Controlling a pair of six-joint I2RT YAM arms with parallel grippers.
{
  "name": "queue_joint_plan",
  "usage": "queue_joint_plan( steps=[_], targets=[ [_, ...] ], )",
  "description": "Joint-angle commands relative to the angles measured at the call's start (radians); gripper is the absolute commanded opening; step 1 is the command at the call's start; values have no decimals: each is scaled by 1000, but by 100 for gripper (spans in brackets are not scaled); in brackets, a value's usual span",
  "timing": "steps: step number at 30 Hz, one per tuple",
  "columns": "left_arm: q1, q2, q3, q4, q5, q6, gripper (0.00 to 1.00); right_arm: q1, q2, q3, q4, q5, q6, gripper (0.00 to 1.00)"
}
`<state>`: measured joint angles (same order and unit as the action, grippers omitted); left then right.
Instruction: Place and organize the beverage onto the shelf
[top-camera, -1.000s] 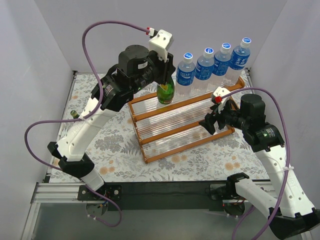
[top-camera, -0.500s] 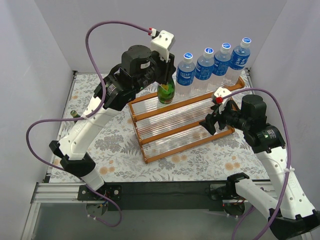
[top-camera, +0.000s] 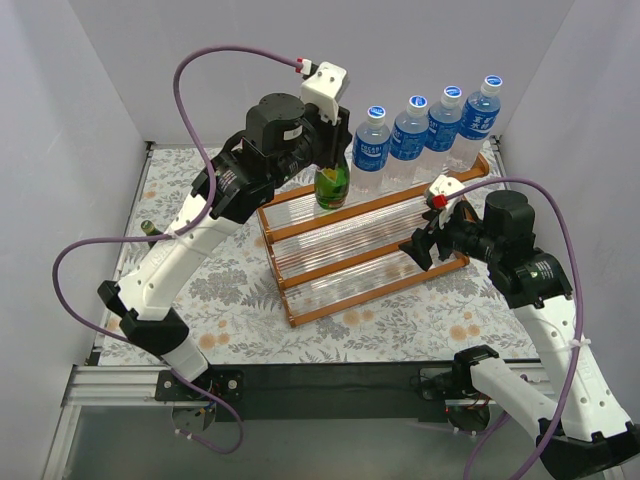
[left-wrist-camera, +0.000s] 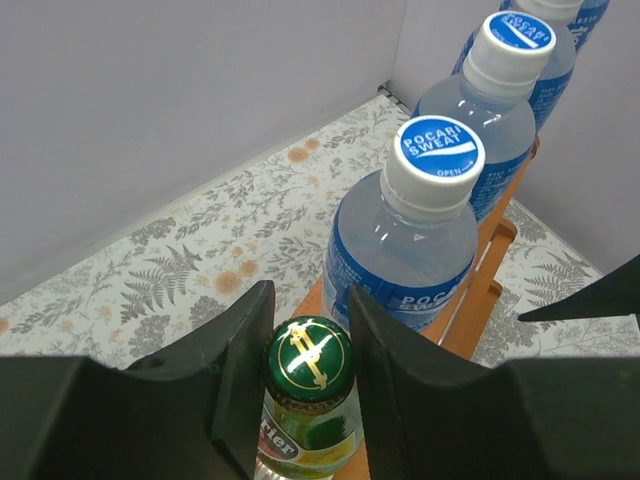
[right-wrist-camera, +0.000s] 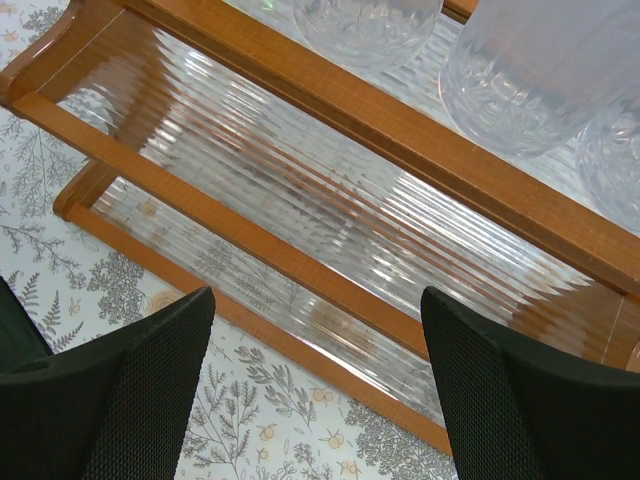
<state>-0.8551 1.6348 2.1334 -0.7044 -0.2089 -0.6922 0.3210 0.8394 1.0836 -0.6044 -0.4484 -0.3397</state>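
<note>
1. White walls enclose a floral-patterned tabletop (top-camera: 230, 290). From above, the shelf (top-camera: 340, 255) sits mid-table, its long axis running from the near-left toward the far-right corner, with the top tier on the far side.
2. Four clear bottles (top-camera: 371, 140) stand upright in a row along the top tier, caps up, filling it from the right end. The green glass bottle (top-camera: 330, 188) stands upright at the left end of that tier, just beside the nearest clear one, its long axis vertical.
3. The left gripper (top-camera: 330, 160) reaches in nearly level from the left and is clamped on the green glass bottle's neck.
4. The right gripper (top-camera: 425, 240) hovers over the shelf's right end with its jaws spread and nothing in them.
5. The left wrist camera looks obliquely down on the green glass bottle (left-wrist-camera: 308, 360), gold-marked cap facing the lens. The dark fingers (left-wrist-camera: 245, 370) press in on either side of the cap. The clear bottles (left-wrist-camera: 410, 250) recede in line behind it along the wooden rail.
6. The right wrist camera shows the right gripper (right-wrist-camera: 315, 300) with its fingers (right-wrist-camera: 150, 380) wide apart above the shelf (right-wrist-camera: 400, 130). The shelf's slatted tiers cross the view diagonally. The bases of the clear bottles (right-wrist-camera: 540, 70) rest on the uppermost tier.
</note>
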Motion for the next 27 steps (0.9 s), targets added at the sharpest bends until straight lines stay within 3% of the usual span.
queue_joint_plan(
  steps=[1, 6, 13, 20, 27],
  targets=[
    [-7, -82, 2, 86, -27, -13, 35, -3, -17, 2, 18, -6, 4, 89],
    [-9, -90, 2, 86, -37, -20, 52, -3, -19, 2, 18, -6, 5, 89],
    [-7, -105, -4, 86, -50, -24, 56, -3, -20, 2, 17, -3, 5, 89],
    [-7, -136, 26, 91, -43, -35, 66, -3, -17, 13, 15, -10, -10, 90],
    [-7, -245, -9, 111, -70, -61, 74, -3, -25, 29, -11, -42, -94, 91]
  ],
)
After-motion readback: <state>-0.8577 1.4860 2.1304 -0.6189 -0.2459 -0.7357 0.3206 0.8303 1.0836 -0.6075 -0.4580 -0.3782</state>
